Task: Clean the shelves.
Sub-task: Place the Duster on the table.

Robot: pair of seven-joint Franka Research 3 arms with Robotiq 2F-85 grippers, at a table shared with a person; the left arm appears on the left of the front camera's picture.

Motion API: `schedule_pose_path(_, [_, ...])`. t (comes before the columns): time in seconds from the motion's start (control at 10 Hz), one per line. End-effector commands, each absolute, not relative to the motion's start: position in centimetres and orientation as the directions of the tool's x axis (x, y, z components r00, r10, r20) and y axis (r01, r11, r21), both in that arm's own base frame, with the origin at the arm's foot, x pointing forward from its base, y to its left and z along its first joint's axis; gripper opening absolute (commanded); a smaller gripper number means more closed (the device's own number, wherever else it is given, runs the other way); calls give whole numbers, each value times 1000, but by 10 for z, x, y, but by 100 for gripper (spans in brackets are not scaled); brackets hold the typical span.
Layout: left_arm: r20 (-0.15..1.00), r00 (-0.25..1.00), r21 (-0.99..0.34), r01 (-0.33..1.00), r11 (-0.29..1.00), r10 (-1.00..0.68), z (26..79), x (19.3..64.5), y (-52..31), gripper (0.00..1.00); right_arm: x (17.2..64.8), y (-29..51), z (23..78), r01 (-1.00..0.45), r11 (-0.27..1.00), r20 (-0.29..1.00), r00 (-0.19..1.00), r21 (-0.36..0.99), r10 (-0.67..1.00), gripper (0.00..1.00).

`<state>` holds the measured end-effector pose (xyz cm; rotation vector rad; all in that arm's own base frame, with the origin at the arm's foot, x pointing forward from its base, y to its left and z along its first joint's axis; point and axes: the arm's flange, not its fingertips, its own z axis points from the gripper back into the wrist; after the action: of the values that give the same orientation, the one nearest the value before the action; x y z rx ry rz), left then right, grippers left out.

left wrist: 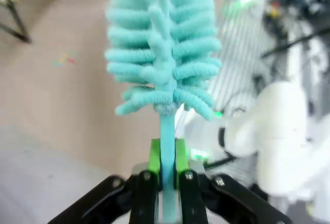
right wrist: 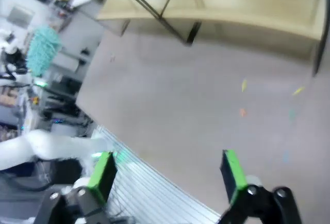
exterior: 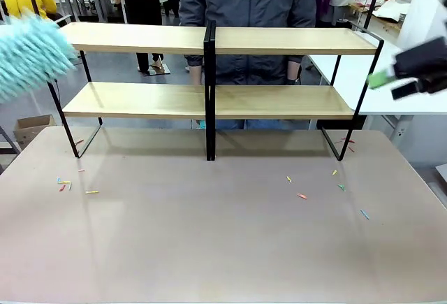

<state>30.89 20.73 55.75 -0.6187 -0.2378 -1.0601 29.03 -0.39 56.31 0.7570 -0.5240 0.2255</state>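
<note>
The shelves (exterior: 279, 101) stand across the back of the table, two light wooden boards on a black frame with a centre post. The right wrist view has the shelves (right wrist: 232, 2) along its top. A fluffy teal duster (exterior: 28, 56) hangs in the air at the far left, level with the upper board's left end. My left gripper (left wrist: 166, 170) is shut on the duster's thin teal handle, with the duster head (left wrist: 162, 44) standing above the fingers. My right gripper (exterior: 387, 86) hovers off the shelves' right end. In its own wrist view the right gripper (right wrist: 166, 175) is open and holds nothing.
Small coloured scraps (exterior: 64, 184) lie on the grey tabletop (exterior: 209, 234) at front left, and more scraps (exterior: 302, 196) lie at right. A person in a dark jacket (exterior: 248, 3) stands just behind the shelves. A white table (exterior: 349, 73) stands at back right.
</note>
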Motion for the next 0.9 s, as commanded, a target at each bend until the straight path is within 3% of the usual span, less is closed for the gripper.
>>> schedule_pose_path(0.0, [246,272,-294,936,196,-930,482,310,153,12,266,-49,477,-96,458,200,962,884,-186,100])
schedule_pose_path(0.1, [204,250,-364,917,164,-946,442,316,122,12,257,-39,444,-119,314,175,972,942,-159,100])
schedule_pose_path(0.2, [274,450,-394,859,327,-850,430,322,109,12,260,-26,415,-13,368,80,983,930,-166,100])
schedule_pose_path(0.3, [255,315,-376,903,206,-914,483,321,131,12,292,-71,512,-263,484,349,932,835,-95,100])
schedule_pose_path(0.5, [255,315,-376,903,206,-914,483,321,131,12,292,-71,512,-263,484,349,932,835,-95,100])
schedule_pose_path(0.6, [233,328,-386,895,223,-915,447,322,111,12,299,-77,489,-183,418,251,961,890,-114,100])
schedule_pose_path(0.7, [303,253,-274,947,170,-919,438,347,89,12,336,-62,458,-174,300,172,985,938,34,100])
schedule_pose_path(0.8, [325,130,-209,976,63,-937,427,375,68,12,354,-56,411,-65,204,46,994,977,98,100])
